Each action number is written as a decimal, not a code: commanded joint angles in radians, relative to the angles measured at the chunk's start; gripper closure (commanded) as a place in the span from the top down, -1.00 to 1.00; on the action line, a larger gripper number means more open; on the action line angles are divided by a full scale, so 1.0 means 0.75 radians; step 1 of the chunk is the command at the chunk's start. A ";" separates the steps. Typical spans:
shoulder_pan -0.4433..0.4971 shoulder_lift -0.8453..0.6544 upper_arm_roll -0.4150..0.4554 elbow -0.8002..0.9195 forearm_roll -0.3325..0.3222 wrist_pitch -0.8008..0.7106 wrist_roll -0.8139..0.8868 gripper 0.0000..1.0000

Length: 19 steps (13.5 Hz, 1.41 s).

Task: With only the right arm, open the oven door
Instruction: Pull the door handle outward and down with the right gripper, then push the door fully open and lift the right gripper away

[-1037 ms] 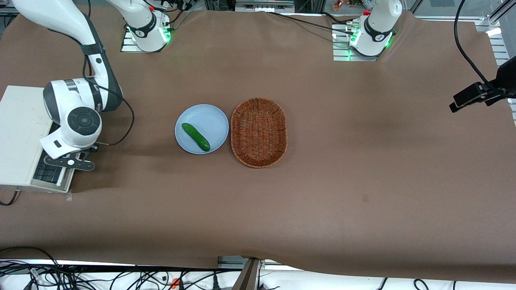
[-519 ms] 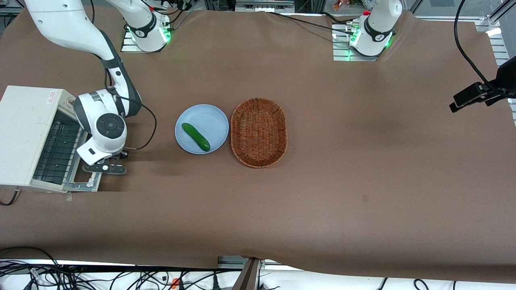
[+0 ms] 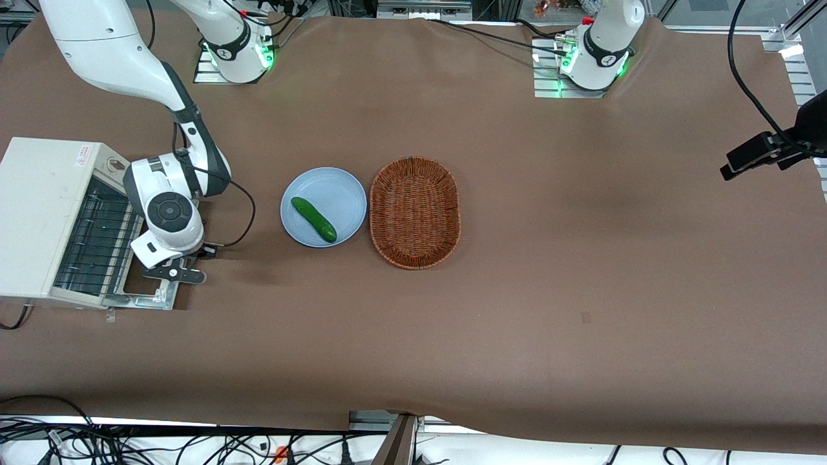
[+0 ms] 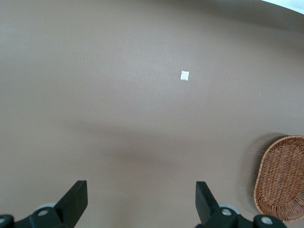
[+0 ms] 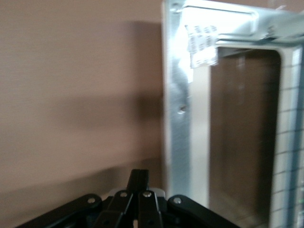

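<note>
The oven door [image 3: 145,296] of the boxy cream oven [image 3: 39,213] lies folded flat on the brown cloth at the working arm's end of the table, metal inner frame [image 5: 178,95] upward, wire rack [image 3: 94,242] exposed. The right arm's gripper [image 3: 174,274] hangs at the door's outer edge. A green cucumber [image 3: 313,219] lies on a round blue plate [image 3: 336,190] beside an oval wicker basket [image 3: 415,212].

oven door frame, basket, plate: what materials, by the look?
Oven door, folded down flat: bare silvery metal frame with glare streaks, likely steel or aluminium, around a glass pane. Basket: woven brown wicker, matte. Plate: smooth pale blue, plastic or glazed ceramic. The gripper hangs over the door's outer edge.
</note>
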State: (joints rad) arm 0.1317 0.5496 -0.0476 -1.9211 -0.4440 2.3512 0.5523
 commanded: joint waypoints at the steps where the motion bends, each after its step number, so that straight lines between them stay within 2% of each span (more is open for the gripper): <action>1: -0.018 -0.017 0.094 0.098 0.182 -0.162 -0.018 -1.00; 3: -0.018 -0.021 0.125 0.264 0.262 -0.364 -0.073 -1.00; 4: -0.018 -0.021 0.125 0.378 0.325 -0.503 -0.151 -0.88; 5: -0.018 -0.041 0.125 0.464 0.395 -0.646 -0.251 -0.52; 6: -0.024 -0.080 0.119 0.530 0.468 -0.751 -0.357 -0.03; 7: -0.032 -0.131 0.107 0.571 0.542 -0.799 -0.445 0.60; 8: -0.043 -0.186 0.090 0.579 0.600 -0.805 -0.515 1.00; 11: -0.055 -0.360 0.053 0.573 0.627 -0.844 -0.575 1.00; 12: -0.057 -0.425 0.063 0.579 0.598 -0.962 -0.565 1.00; 14: -0.092 -0.534 0.072 0.582 0.645 -1.073 -0.565 1.00; 16: -0.108 -0.654 0.072 0.543 0.653 -1.081 -0.569 1.00; 19: -0.216 -0.808 0.070 0.496 0.639 -1.063 -0.563 1.00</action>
State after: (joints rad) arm 0.0232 0.0289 -0.0059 -1.4893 0.0237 1.5429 0.1426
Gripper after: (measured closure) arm 0.000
